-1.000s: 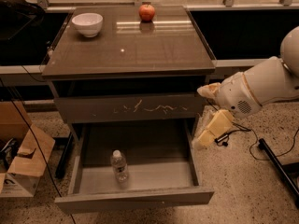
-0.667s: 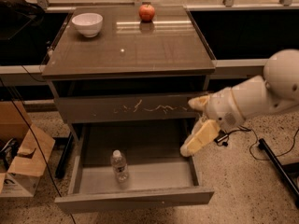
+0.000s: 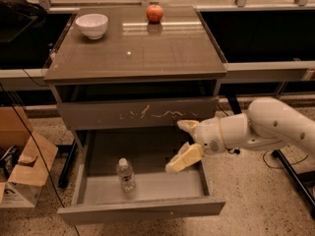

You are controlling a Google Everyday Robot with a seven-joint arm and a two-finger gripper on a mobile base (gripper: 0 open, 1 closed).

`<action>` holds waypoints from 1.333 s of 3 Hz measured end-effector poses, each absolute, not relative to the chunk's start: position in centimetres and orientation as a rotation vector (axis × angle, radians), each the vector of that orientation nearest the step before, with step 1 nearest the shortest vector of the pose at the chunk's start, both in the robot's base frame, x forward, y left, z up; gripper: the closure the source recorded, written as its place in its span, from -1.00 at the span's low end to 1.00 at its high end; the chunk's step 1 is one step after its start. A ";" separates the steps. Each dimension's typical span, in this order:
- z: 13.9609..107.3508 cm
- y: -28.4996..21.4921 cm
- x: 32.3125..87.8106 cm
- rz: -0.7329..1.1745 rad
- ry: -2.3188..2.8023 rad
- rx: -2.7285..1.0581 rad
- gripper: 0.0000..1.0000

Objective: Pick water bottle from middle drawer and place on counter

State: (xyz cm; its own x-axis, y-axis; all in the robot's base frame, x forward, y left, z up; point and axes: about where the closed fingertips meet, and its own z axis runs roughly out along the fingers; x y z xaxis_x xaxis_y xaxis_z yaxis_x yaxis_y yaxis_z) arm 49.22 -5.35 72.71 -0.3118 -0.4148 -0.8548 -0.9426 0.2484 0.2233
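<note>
The water bottle [image 3: 126,174], clear with a white cap, stands upright on the grey floor of the open middle drawer [image 3: 162,187], left of centre. My gripper [image 3: 180,145] hangs over the drawer's right part, to the right of the bottle and apart from it. Its two pale fingers are spread open and hold nothing. The white arm reaches in from the right. The glossy counter [image 3: 162,48] tops the cabinet above.
A white bowl [image 3: 92,25] and a red apple [image 3: 154,13] sit at the back of the counter. The shut drawer front with pale scratches [image 3: 142,113] is just above the open drawer. A cardboard box [image 3: 19,168] stands on the floor at left.
My gripper and arm have moved left and a little down, from beside the cabinet's right edge to over the open drawer. The bottle has not moved.
</note>
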 end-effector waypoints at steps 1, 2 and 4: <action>68.8 -2.8 50.7 1.012 1.833 -1.168 -1.00; 68.3 -2.8 51.4 0.991 1.839 -1.148 -1.00; 64.5 -0.7 51.3 0.990 1.838 -1.127 -1.00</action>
State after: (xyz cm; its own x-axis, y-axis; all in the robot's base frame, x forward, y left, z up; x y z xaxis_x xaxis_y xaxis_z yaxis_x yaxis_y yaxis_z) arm 51.26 -0.68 64.47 -0.3306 -0.3425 -0.8794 -0.9228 0.3129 0.2250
